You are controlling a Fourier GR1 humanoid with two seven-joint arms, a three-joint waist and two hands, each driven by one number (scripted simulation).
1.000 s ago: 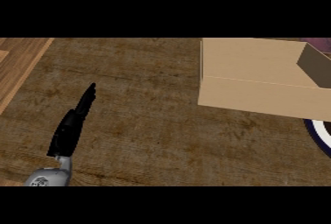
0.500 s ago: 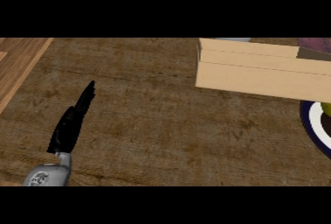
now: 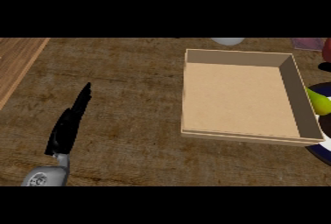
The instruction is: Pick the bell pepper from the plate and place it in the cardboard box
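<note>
The cardboard box (image 3: 242, 98) lies open on the counter right of centre, and its inside holds nothing. A yellow-green bell pepper (image 3: 320, 103) peeks out at the right edge, sitting on a dark-rimmed plate (image 3: 318, 148) that the box and the frame edge mostly cut off. My left hand (image 3: 68, 124) rests at the lower left, seen edge-on with straight fingers pointing up, well away from the box. My right hand is out of sight.
A strip of lighter wood (image 3: 16, 63) runs along the counter's left edge. A pale round object (image 3: 227, 41) and a pinkish item (image 3: 309, 43) sit at the back, and a red thing (image 3: 326, 50) shows at the far right edge.
The view has swung: the box now shows from above, lower and more central, with its inside visible. The pepper has come into sight. The left hand has held its place.
</note>
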